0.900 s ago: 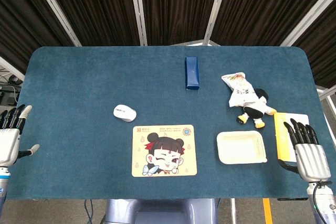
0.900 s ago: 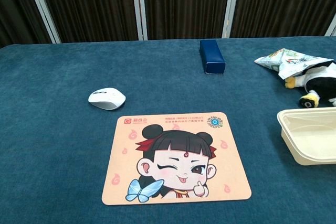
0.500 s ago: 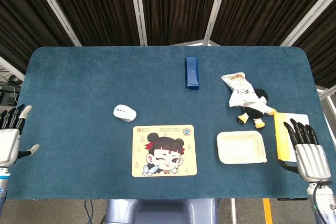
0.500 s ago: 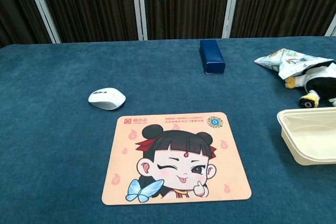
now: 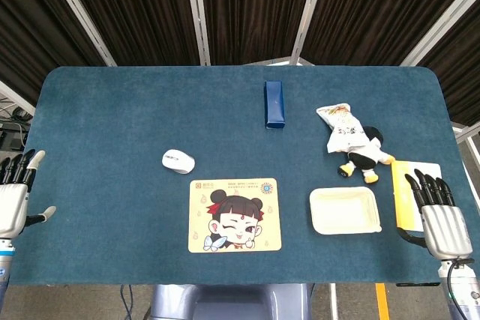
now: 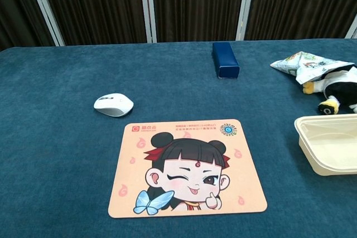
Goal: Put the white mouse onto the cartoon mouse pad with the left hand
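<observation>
The white mouse (image 5: 178, 161) (image 6: 114, 105) lies on the blue table just beyond the upper left corner of the cartoon mouse pad (image 5: 235, 214) (image 6: 187, 168), not touching it. My left hand (image 5: 13, 198) hovers at the table's left edge, far from the mouse, fingers spread and empty. At the right edge my right hand (image 5: 439, 219) is likewise open with nothing in it. Neither hand shows in the chest view.
A dark blue box (image 5: 274, 104) (image 6: 225, 59) lies at the back centre. A snack bag (image 5: 341, 127), a plush penguin (image 5: 364, 160) and a cream tray (image 5: 344, 210) (image 6: 329, 143) are to the right. A yellow and white sheet (image 5: 411, 185) lies by the right hand.
</observation>
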Available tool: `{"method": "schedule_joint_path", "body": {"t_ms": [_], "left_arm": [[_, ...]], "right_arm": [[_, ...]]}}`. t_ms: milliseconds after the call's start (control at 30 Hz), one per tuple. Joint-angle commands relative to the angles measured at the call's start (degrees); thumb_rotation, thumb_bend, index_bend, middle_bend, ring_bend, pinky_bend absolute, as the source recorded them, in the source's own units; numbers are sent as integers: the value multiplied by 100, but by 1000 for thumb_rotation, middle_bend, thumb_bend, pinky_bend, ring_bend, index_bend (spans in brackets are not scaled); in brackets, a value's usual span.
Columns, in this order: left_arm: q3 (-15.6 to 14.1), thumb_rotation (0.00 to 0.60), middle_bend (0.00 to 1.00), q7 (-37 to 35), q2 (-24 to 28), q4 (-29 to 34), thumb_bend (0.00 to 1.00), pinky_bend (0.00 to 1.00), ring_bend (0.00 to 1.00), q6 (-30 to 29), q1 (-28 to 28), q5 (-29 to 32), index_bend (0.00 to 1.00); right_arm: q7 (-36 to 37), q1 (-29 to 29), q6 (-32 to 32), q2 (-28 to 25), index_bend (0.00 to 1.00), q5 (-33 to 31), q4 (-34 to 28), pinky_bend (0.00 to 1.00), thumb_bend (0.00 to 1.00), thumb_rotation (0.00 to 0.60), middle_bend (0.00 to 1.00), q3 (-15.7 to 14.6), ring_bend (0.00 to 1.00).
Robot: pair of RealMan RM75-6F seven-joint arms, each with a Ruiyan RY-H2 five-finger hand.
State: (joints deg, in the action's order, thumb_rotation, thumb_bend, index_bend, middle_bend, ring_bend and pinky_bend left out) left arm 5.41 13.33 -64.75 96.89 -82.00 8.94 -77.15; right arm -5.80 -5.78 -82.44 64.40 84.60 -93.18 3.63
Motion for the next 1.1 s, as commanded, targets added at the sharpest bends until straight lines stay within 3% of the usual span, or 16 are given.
{"method": "schedule_joint_path", "body": {"t_ms": [33,567,767,1100], "left_arm": [[-1,600,0,-5,-3,0,127,0,0,-3,-4,2,0],[15,600,0,-25,10,53,126,0,0,26,16,8,0],[254,600,0,-34,151,300,126,0,0,386,297,251,0],[1013,600,0,1049,149,494,125,0,0,1302,1440,1138,0]], "right_arm": [[6,1,-4,1,20,9,9,0,98,600,0,-4,0],[-13,3,-15,10,20,10,14,0,98,600,0,-3,0],[-10,1,-12,12,20,8,16,0,97,600,0,-1,0],[-1,-2,-4,5,20,3,6,0,97,600,0,-2,0]]}}
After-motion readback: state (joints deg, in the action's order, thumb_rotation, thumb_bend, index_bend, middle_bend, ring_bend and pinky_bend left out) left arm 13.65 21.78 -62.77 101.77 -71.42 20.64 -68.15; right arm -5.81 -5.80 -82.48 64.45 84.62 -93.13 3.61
